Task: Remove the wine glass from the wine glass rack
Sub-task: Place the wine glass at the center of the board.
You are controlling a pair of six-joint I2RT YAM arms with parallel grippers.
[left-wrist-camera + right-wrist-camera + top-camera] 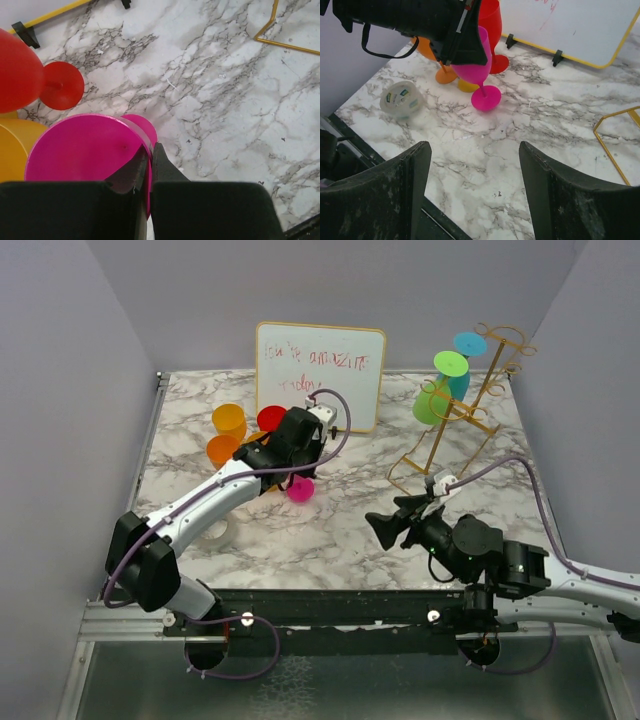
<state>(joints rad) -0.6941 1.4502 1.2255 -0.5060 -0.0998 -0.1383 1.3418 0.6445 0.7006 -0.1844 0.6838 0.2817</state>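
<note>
The gold wire wine glass rack (455,430) stands at the back right, and part of its base shows in the right wrist view (615,150). A green wine glass (438,392) and a blue one (466,352) hang on it. My left gripper (292,462) is shut on the rim of a magenta wine glass (300,489), far left of the rack. In the left wrist view the fingertips (162,162) pinch the magenta rim (85,147). The right wrist view shows the glass (477,62) tilted, its foot on or just above the table. My right gripper (385,527) (475,165) is open and empty, well above the middle right of the table.
Orange (222,450), yellow-orange (229,421) and red (271,418) glasses stand at the back left, close behind the magenta one. A white dry-erase board (320,375) leans at the back. A tape roll (400,100) lies near the front left edge.
</note>
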